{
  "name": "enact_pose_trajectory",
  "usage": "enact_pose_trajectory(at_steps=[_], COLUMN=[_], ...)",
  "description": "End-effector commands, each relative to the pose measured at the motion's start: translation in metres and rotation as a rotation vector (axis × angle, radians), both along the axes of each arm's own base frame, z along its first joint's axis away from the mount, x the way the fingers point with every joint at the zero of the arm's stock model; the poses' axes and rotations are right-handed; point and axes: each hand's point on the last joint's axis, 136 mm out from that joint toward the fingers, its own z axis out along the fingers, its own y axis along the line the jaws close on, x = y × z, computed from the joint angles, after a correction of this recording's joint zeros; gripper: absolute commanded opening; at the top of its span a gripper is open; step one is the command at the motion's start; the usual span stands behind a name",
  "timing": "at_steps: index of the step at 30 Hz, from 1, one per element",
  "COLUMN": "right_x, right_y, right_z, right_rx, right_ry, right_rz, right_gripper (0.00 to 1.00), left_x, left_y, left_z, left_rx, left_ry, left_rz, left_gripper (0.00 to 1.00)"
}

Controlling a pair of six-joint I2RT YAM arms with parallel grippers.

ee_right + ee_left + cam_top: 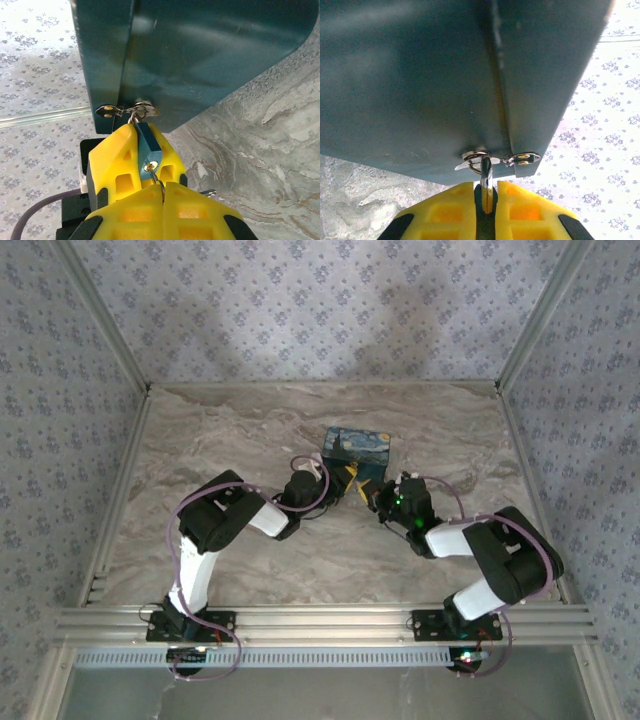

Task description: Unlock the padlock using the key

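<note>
The padlock [149,150] is a small blue block hanging from the metal hasp [125,110] on the front of the blue-and-yellow printed box [358,448]. My left gripper [486,192] is shut on the padlock, whose silver shackle [487,175] rises between the yellow fingers into the hasp ring. In the right wrist view those left fingers [112,155] flank the lock body. My right gripper [163,186] is shut on the key [156,176], and the key's blade sits in the brass keyhole at the lock's lower end. From above, the left gripper [345,478] and right gripper [378,495] meet just in front of the box.
The box stands mid-table on the marble top [250,430]. Patterned walls [300,300] close in the back and both sides. An aluminium rail [320,622] runs along the near edge by the arm bases. There is bare marble left and right of the arms.
</note>
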Motion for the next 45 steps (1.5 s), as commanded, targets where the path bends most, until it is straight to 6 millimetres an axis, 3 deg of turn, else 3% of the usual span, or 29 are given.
enact_pose_trajectory(at_steps=[1,28,45], right_x=[0.012,0.018,0.035], right_y=[0.006,-0.003,0.001], right_z=[0.020,0.016,0.038], right_rx=[0.071,0.060,0.078], right_ry=[-0.048,-0.049,-0.087], right_rz=[-0.005,-0.029,0.026], right_gripper=[0.00,0.00,0.00], left_x=[-0.022,-0.026,-0.065], left_y=[-0.017,-0.016,-0.030], left_z=[0.020,0.024,0.025], left_rx=[-0.065,-0.076,-0.096], left_ry=[-0.044,-0.046,-0.034], left_rz=[-0.105,-0.119,-0.247], left_gripper=[0.03,0.01,0.00])
